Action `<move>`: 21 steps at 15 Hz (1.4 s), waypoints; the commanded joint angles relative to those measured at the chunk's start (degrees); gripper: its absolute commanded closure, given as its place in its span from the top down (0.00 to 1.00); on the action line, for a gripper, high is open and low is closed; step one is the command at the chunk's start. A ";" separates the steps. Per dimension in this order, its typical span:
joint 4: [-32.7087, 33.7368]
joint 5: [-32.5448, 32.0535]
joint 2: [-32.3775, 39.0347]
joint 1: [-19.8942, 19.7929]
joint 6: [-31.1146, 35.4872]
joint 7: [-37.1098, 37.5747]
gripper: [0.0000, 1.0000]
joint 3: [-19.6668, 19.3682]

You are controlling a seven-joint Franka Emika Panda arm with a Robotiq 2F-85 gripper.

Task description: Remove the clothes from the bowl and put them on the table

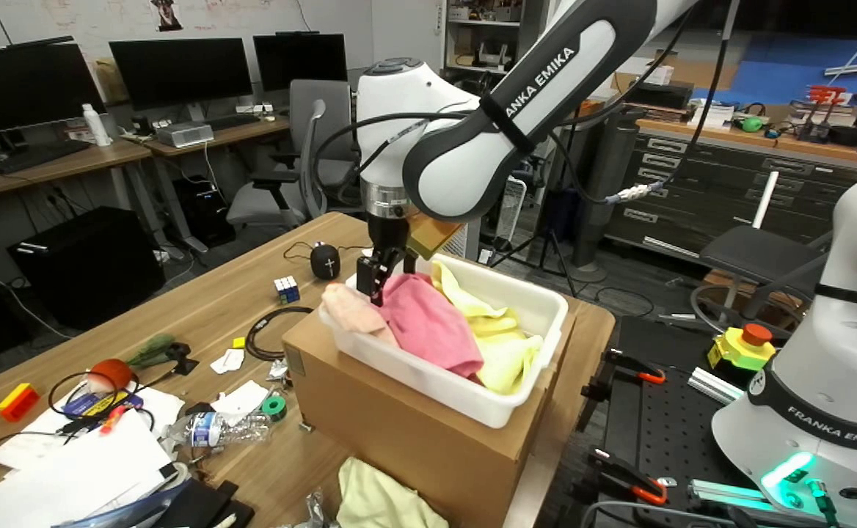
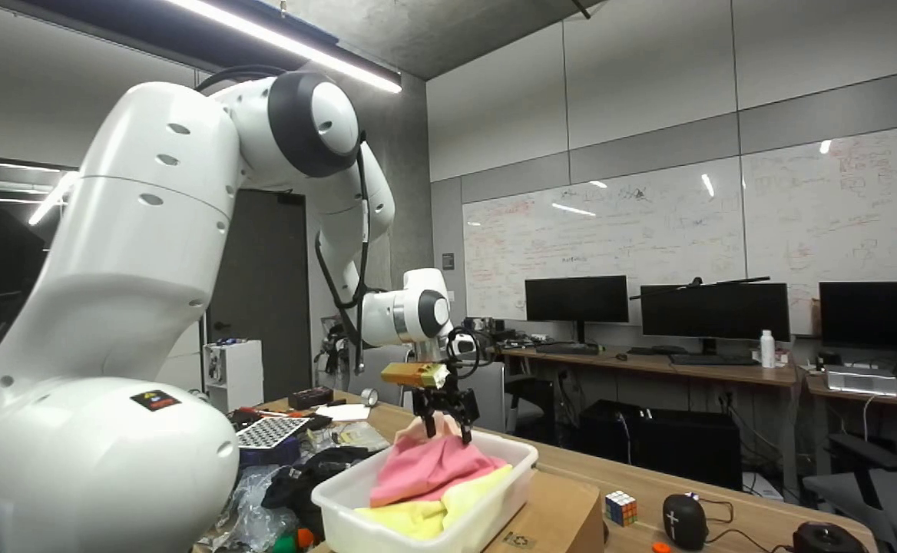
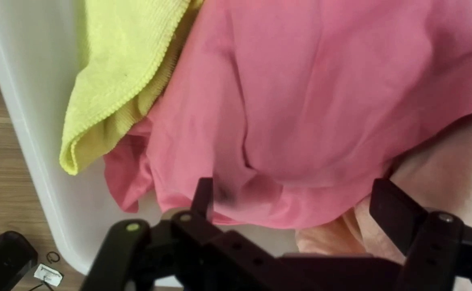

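This is a robotics lab with office furniture. A white arm lettered FRANKA EMIKA is mounted beyond one edge of the worktop, a red-topped stop button near its base. Past the opposite edge, black monitors stand on desks before a scribbled whiteboard, with a grey office chair nearby.

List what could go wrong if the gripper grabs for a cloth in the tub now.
The open gripper is at the pink cloth, close to the peach cloth, and might pinch both. The yellow cloth lies against the pink one, so it could get dragged along. The tub stands on a box; a cloth that catches might shift the tub.
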 commanded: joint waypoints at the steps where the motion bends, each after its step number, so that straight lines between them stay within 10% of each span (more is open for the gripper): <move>1: 2.14 0.86 2.58 0.21 -1.78 -0.25 1.00 -1.36; 14: 2.41 1.14 7.10 0.37 -2.71 -0.97 1.00 -2.80; 15: 2.31 0.94 7.15 0.47 -2.44 -0.76 0.75 -2.90; 21: 1.95 1.32 7.05 0.41 -2.54 -1.09 0.35 -2.67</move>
